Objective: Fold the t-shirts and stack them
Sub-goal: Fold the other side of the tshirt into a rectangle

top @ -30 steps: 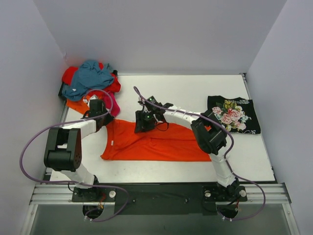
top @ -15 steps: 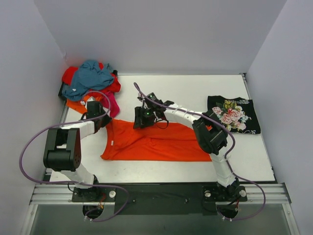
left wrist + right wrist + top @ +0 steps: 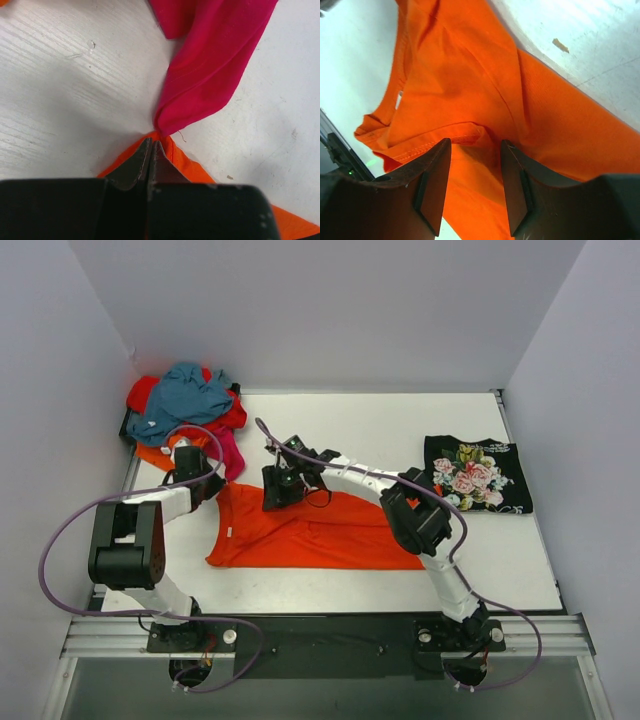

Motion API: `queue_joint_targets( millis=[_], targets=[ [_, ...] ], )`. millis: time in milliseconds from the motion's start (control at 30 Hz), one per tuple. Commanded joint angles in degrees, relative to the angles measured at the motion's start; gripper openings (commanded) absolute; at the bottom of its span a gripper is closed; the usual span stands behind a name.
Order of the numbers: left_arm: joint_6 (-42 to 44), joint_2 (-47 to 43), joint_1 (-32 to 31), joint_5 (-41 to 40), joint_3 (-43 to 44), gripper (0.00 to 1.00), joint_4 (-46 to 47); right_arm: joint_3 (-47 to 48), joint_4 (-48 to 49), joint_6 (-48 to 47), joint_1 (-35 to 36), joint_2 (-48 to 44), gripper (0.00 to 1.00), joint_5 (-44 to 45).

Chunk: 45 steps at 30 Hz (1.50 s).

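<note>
A bright orange t-shirt (image 3: 320,530) lies spread across the table's middle. My left gripper (image 3: 210,483) is shut on its upper left corner (image 3: 172,150); in the left wrist view the gripper (image 3: 151,145) has closed jaws, and the magenta pink t-shirt (image 3: 210,65) touches that corner. My right gripper (image 3: 271,500) is open over the orange shirt's upper edge. In the right wrist view the gripper (image 3: 475,146) has its jaws straddling a hemmed fold of the orange cloth (image 3: 455,90). A black floral t-shirt (image 3: 478,473) lies folded at the right.
A pile of t-shirts sits at the back left: teal blue (image 3: 185,395) on top, red (image 3: 143,392), another orange one (image 3: 158,453), and the magenta one (image 3: 230,452) trailing toward the left gripper. White walls enclose the table on three sides.
My right gripper has moved left along the orange shirt's upper edge. My left gripper has stayed in place at the shirt's corner.
</note>
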Motion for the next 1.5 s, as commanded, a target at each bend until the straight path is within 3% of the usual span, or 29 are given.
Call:
queue_joint_targets(
  millis=[0, 133, 200, 300, 433, 667, 1100, 1267, 1367, 1467],
  targets=[
    [0.69, 0.66, 0.29, 0.12, 1.04, 0.0, 2.7, 2.92, -3.23, -2.76, 0.93, 1.26, 0.4, 2.47],
    [0.78, 0.57, 0.38, 2.84, 1.04, 0.0, 3.05, 3.1, -4.63, -4.25, 1.38, 1.53, 0.35, 3.36],
    [0.87, 0.22, 0.38, 2.93, 0.69, 0.01, 3.49, 2.31, -4.55, -4.52, 1.55, 1.0, 0.26, 3.62],
    [0.78, -0.65, 0.38, 3.2, 0.25, 0.13, 3.23, 0.82, -4.55, -4.69, 1.55, -0.93, 0.19, 4.06],
    [1.13, -5.21, -0.23, 1.1, -1.42, 0.26, 1.66, -1.03, -4.64, -5.84, 1.99, -3.21, 0.2, 4.59],
    [2.71, -9.54, -4.97, -2.34, -1.96, 0.28, -0.81, -3.32, -4.9, -6.63, 2.61, -6.12, 0.22, 4.77],
    [1.4, 2.68, -4.02, 1.44, 5.08, 0.29, -2.3, -13.23, -2.18, -5.31, 2.52, -12.53, 0.13, 2.84],
    [1.57, 4.53, -3.4, 1.44, 5.52, 0.29, -2.57, -22.19, 0.11, -4.08, 2.61, -17.79, 0.23, 2.39],
    [1.75, 4.62, -3.14, 1.18, 5.43, 0.29, -2.57, -26.51, 1.25, -3.99, 2.52, -21.58, 0.4, 2.83],
    [2.27, 3.48, -3.05, 0.91, 5.43, 0.29, -2.83, -30.46, 1.34, -4.17, 1.64, -26.06, 0.47, 2.92]
  ],
)
